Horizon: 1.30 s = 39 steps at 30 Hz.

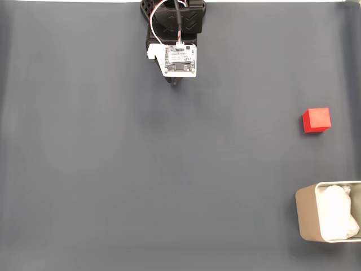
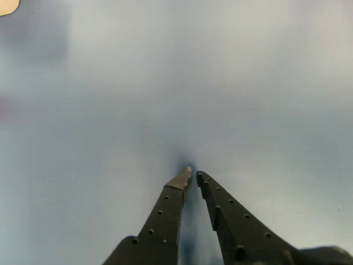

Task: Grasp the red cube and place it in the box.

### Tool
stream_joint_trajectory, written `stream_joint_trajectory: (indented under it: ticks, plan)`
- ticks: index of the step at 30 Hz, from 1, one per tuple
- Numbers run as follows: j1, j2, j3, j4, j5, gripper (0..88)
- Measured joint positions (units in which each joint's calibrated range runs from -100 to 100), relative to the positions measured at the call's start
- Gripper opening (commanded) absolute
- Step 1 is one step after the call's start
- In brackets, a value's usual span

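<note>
Your tool (image 2: pixel 193 175) was closed, its 2 black fingers (image 2: pixel 165 212) nearly touching at the tips, with nothing between them. It pointed down at the bare grey worktop (image 1: pixel 113 169). In the fixed view, your arm (image 1: pixel 176 34) sat at the top middle. The red cube (image 1: pixel 316 119) lay far off to the right of the tool. The box (image 1: pixel 307 217) stood past the cube, lower still, with white padding (image 1: pixel 338 217) inside.

One red cube (image 1: pixel 316 119), one box (image 1: pixel 307 212), one gripper (image 2: pixel 193 175).
</note>
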Motion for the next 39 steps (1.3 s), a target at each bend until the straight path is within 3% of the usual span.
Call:
stream_joint_trajectory:
  ticks: [18, 27, 35, 39]
  plan:
    - [0.0, 0.0, 0.0, -1.59, -0.05, 0.0]
    - [0.22, 1.56, -0.81, -22.43, 0.29, 0.0]
    - [0.82, 14.68, -17.45, -29.44, 0.88, 0.0]
    - [0.82, 28.4, -35.71, -29.12, 0.88, 0.0]
